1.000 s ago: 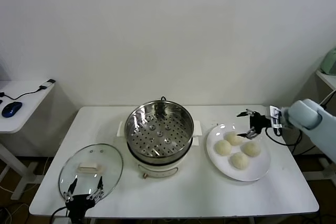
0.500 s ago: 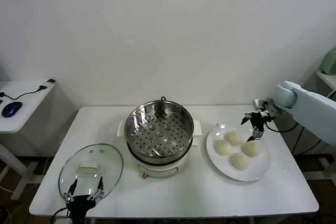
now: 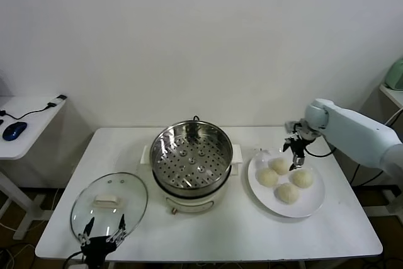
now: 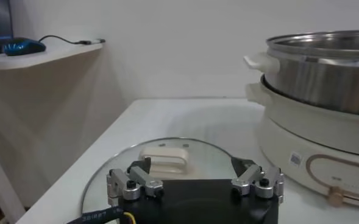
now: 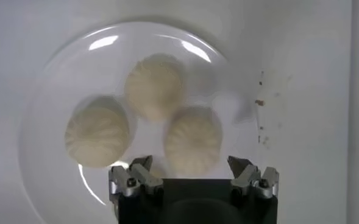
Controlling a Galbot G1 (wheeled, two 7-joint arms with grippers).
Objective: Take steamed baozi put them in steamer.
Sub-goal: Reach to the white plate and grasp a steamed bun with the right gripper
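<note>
On the bench point(image 3: 208, 237), the robot is getting set to move steamed baozi into the steamer, w/ nothing lifted yet.

Far left, near the front edge, the left end effector point(image 3: 101, 231) is sitting parked, fingers spread & empty, just in front of the glass lid point(image 3: 109, 203), which is lying flat on the bench beside the pot.

Centre: the steamer point(image 3: 191, 155) is standing open, its perforated tray bare; no bun is in it.

Right: four steamed baozi point(image 3: 287, 179) are resting in a cluster on the white plate point(image 3: 258, 187), well apart from the steamer. The right end effector point(image 3: 295, 153) is hanging over the back of the plate, fingers spread wide & gripping nothing; the right wrist view is showing three of the buns below it, the nearest sitting roughly between the fingers.

Step in hand, as it looks: the approach for the first pick. Next move is likely calling for a drop straight down so the fingers straddle one bun w/o shoving its neighbours (they are lying just beside each other), then a soft close, since the dough looks squashable.

Vs. a second ago: the right arm has been swinging in from the bench's right edge toward the plate centre, and the end effector is now pointing down over the buns rather than at a slant. Left arm, lid, steamer & buns are sitting unchanged.
</note>
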